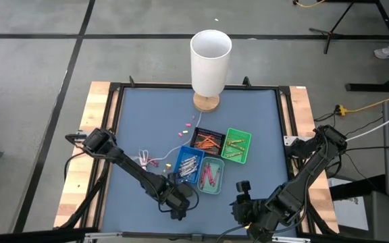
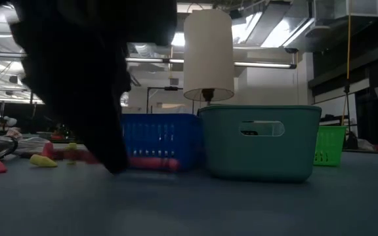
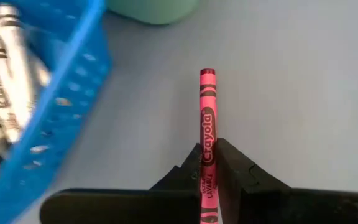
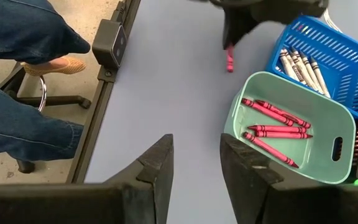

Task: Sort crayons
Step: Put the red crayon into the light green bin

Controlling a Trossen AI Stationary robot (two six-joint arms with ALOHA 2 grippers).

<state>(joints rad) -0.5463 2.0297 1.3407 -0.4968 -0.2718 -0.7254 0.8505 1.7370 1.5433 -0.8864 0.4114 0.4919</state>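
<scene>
My left gripper point(image 3: 207, 157) is shut on a pink crayon point(image 3: 207, 106) just in front of the blue tray point(image 1: 188, 165), near the table's front edge point(image 1: 177, 206). The blue tray holds pale grey crayons point(image 3: 8, 68) and the teal tray point(image 4: 291, 124) holds pink ones point(image 4: 272, 121). Orange crayons lie in the black tray point(image 1: 206, 140), and the green tray point(image 1: 237, 145) stands beside it. A few loose crayons point(image 1: 188, 125) lie on the mat. My right gripper point(image 4: 197, 168) hovers open over the front right with nothing between its fingers. My left gripper pinches the pink crayon between its two fingers point(image 3: 235, 168), on the crayon's rear half point(image 3: 208, 163). The fingers slant down from the table's left and cross the crayon steeply. Its free end point(image 3: 207, 74) sticks out ahead of the fingertips, low over the mat.
A white-shaded lamp point(image 1: 211, 61) stands at the table's far middle. A thin white cord point(image 1: 164, 155) runs across the mat to the left of the trays. A seated person's legs point(image 4: 17, 74) show beyond the table's edge in the right wrist view.
</scene>
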